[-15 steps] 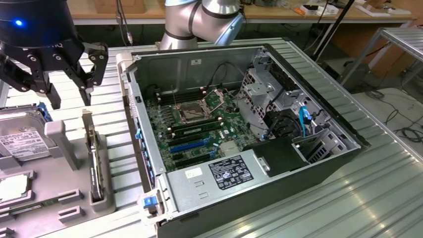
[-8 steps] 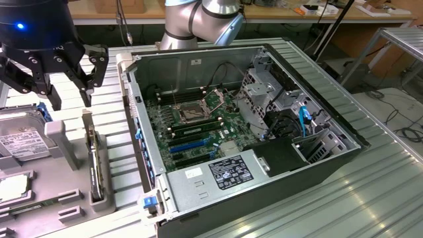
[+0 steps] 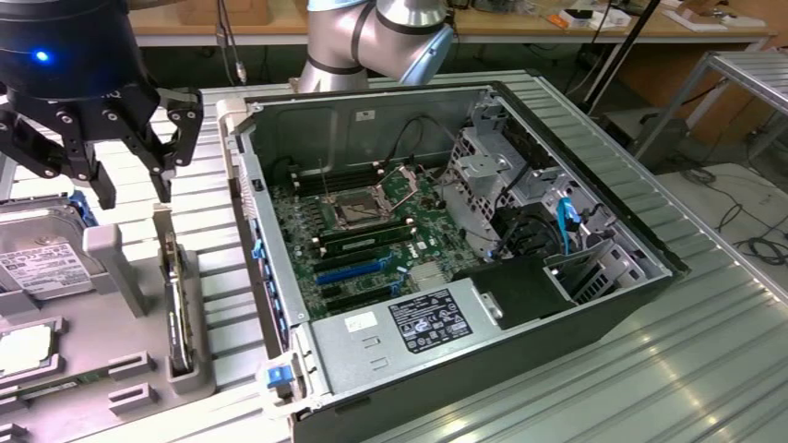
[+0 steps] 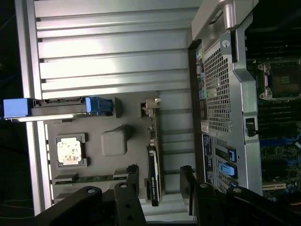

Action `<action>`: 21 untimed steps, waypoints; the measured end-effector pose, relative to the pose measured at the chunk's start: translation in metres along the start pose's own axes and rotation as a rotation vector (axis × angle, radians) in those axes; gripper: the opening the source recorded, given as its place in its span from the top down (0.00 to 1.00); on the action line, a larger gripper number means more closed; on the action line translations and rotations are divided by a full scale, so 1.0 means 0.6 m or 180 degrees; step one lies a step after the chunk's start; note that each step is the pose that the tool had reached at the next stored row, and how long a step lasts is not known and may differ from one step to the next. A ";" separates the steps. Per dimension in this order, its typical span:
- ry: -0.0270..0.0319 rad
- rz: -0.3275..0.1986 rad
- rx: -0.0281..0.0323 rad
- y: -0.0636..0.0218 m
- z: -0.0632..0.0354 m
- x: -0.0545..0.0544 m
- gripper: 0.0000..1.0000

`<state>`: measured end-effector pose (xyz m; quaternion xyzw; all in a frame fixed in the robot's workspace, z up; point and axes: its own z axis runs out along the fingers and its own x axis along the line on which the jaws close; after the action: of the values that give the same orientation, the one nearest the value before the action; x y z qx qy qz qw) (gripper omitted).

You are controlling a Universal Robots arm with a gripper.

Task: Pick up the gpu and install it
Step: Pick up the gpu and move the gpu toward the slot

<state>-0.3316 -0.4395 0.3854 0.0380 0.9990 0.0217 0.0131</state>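
Note:
The gpu (image 3: 180,300) stands on edge in a slot of the grey holder tray (image 3: 124,277), at the exterior view's left, beside the open computer case (image 3: 493,212). My gripper (image 3: 129,189) hangs open above the tray, over the card's far end, with nothing between its fingers. In the wrist view the gpu (image 4: 153,162) appears as a thin dark card with a silver bracket end. The two black fingers (image 4: 133,181) stand on either side of the card's line, with air between them and the card. The motherboard (image 3: 369,231) with its blue slots lies exposed inside the case.
A silver hard drive (image 3: 37,263) with blue end clips, a processor chip (image 4: 70,150) and a memory stick (image 4: 89,179) also sit in the tray. The case's side wall (image 4: 221,94) rises close beside the tray. The ribbed metal table (image 3: 689,369) extends around them.

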 end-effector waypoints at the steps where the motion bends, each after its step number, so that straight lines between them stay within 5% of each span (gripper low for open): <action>1: 0.0000 0.0000 0.0000 0.000 0.001 0.000 0.52; 21: 0.0000 0.0000 0.0002 -0.001 0.014 0.000 0.52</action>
<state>-0.3316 -0.4395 0.3768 0.0379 0.9990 0.0214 0.0131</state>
